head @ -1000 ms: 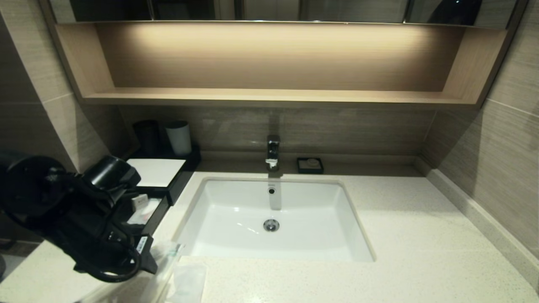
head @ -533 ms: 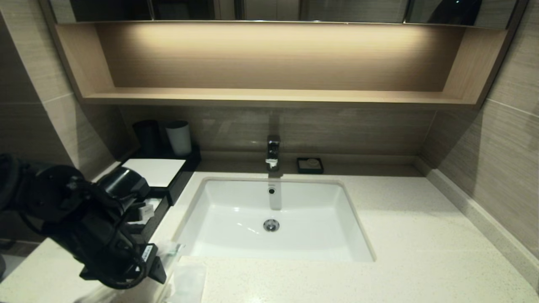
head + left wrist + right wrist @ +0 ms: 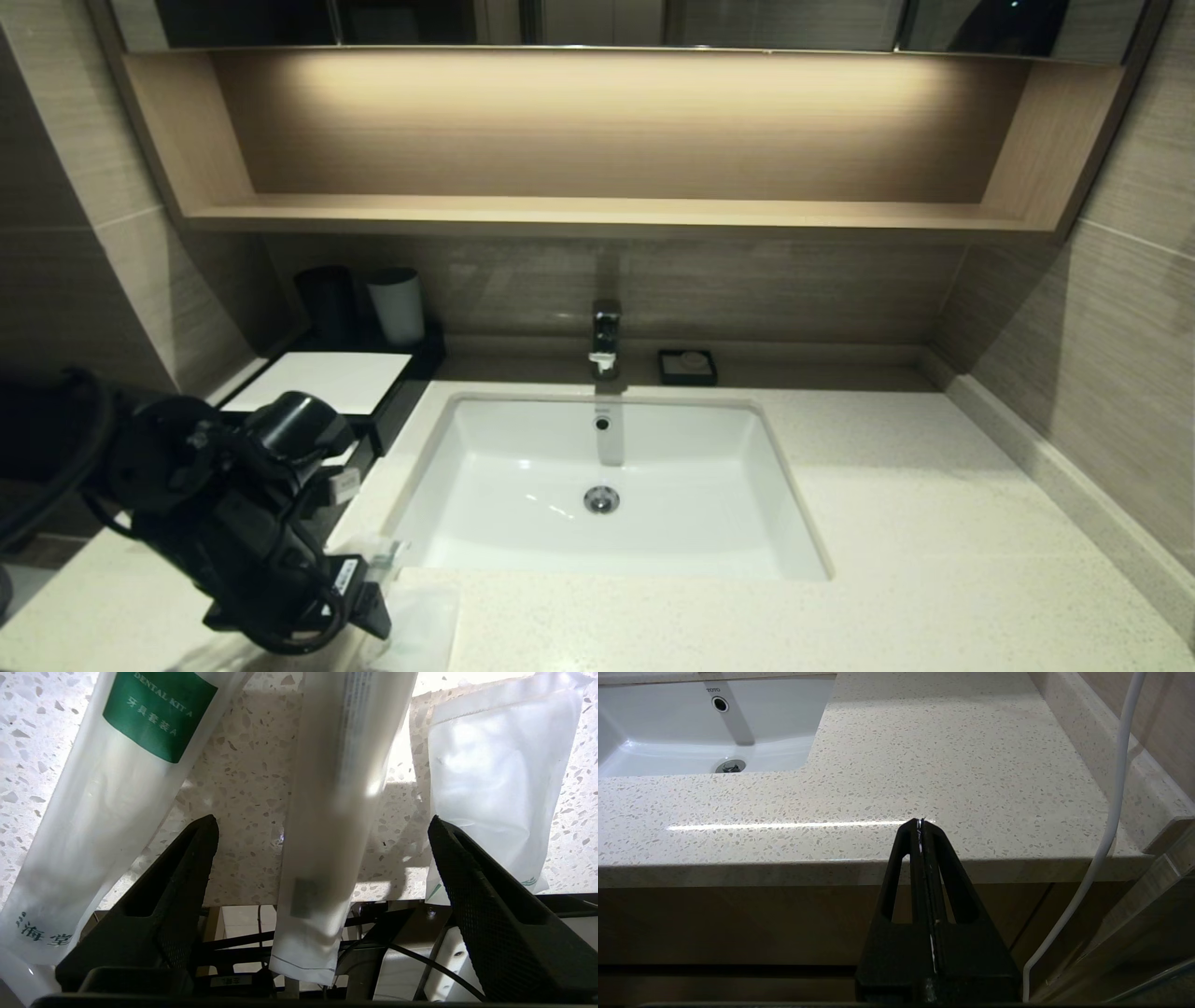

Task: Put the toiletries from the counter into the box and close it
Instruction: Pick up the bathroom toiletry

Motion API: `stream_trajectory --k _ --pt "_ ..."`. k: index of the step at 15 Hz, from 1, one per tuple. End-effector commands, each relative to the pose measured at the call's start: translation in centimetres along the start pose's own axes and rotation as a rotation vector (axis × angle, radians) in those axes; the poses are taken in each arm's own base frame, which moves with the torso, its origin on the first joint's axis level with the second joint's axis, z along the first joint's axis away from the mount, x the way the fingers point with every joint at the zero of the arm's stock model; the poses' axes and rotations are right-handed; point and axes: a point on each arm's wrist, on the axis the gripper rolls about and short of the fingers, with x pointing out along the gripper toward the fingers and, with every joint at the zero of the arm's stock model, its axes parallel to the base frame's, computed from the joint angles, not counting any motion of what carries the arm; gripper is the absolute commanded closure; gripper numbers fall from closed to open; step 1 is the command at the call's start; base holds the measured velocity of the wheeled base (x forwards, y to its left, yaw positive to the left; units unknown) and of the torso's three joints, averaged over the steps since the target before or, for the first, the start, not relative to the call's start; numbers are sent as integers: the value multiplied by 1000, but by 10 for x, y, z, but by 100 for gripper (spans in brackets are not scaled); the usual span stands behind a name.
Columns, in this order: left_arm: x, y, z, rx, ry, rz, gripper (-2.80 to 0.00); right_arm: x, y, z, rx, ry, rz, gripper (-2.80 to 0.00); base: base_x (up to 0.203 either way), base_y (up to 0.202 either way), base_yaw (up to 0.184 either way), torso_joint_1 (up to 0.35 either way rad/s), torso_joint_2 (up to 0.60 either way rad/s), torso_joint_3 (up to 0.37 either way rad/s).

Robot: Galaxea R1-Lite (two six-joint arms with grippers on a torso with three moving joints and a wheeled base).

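**Left gripper spread over the packets at the counter's front-left edge**

We see our left gripper point(image 3: 322, 826) hanging over the front-left corner of the counter point(image 3: 934, 523), its jaws released and spread wide, holding nothing. In the left wrist view, three toiletries lie on the speckled stone and overhang its front edge: a long packet with a green label point(image 3: 107, 793), a slim clear packet point(image 3: 327, 826) that sits between the two fingers, and a flat white sachet point(image 3: 495, 784) just beside the far finger. None of the fingers touches a packet as far as we can tell.

In the head view the left arm covers most of these packets; part of the sachet point(image 3: 420, 616) and the end of a clear packet show near the front edge, left of the sink point(image 3: 607, 485).

The box point(image 3: 327, 383) stands at the back-left of the counter, its drawer pulled out toward the front.

Our right gripper point(image 3: 920, 826) is parked off the counter's front edge toward the right, jaws clenched together on nothing.
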Motion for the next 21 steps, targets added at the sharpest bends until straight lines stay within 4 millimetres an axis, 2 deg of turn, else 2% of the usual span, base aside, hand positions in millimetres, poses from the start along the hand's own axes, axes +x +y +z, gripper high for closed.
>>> stream_trajectory --k 1,11,12,21 --pt "0 0 -1 -1 5 0 -280 0 0 0 0 3 -1 0 0 0 0 0 0 0" --pt "4 1 -6 -3 26 8 -280 0 0 0 0 4 -1 0 0 0 0 0 0 0" --pt "5 2 -7 -3 32 9 0 0 0 0 0 2 0 0 0 0 0 0 0 0" --pt "-2 1 -6 0 2 1 0 0 0 0 0 3 -1 0 0 0 0 0 0 0"
